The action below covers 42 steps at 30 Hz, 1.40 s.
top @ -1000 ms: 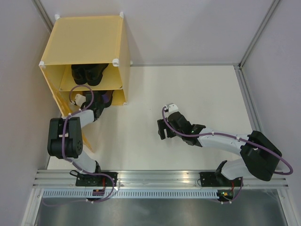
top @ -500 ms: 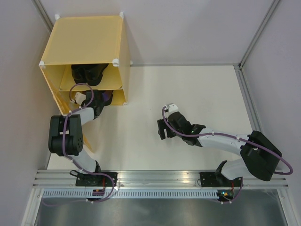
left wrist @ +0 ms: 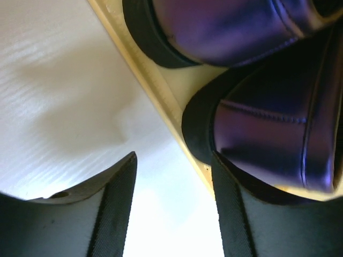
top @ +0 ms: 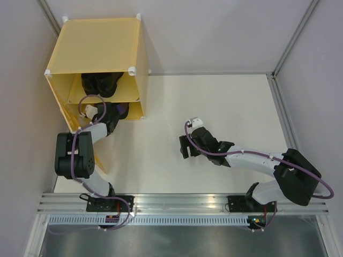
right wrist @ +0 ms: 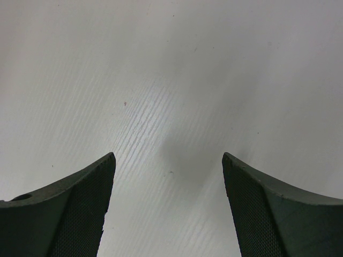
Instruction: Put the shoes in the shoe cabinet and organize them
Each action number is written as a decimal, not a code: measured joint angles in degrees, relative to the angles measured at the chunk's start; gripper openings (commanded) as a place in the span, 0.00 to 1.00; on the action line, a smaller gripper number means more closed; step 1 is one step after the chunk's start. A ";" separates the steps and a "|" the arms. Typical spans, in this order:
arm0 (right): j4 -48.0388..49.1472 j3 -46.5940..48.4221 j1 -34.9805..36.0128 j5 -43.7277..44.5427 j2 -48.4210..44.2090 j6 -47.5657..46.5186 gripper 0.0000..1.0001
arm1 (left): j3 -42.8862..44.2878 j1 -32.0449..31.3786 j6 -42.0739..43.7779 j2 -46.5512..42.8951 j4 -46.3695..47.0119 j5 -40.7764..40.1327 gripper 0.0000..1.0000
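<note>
Table unchanged: left hand wide beside purple shoes, right hand wide.

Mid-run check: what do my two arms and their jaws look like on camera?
Both the left arm and right arm have white links, blocky black joint housings and a purple cable looped alongside. The jaws are matte black, tapered, with finely meshed inner pads.

The top view looks down from high above over the whole table. Both wrist views face it closely; the left one also catches the shoe cabinet edge
</note>
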 measured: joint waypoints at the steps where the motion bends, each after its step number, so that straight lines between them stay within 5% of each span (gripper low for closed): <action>1: 0.00 0.00 0.00 0.00 0.00 0.00 0.84 | -0.52 0.00 0.00 -0.68 0.13 0.22 0.65; 10: -0.20 0.02 0.00 0.00 -0.22 -0.02 0.84 | -6.05 -0.66 0.92 -16.24 -4.15 5.27 0.86; 16: -4.46 0.79 0.00 0.15 -4.37 0.00 0.84 | -5.22 -3.17 6.73 -28.39 -13.35 12.98 0.91; 30: -20.04 8.46 0.00 9.25 -23.06 1.20 0.88 | 13.14 -3.63 20.11 -54.58 -33.70 32.79 1.00; 42: -32.89 9.27 0.00 17.05 -37.22 3.67 0.89 | 27.41 -3.65 28.85 -68.94 -51.17 15.32 1.00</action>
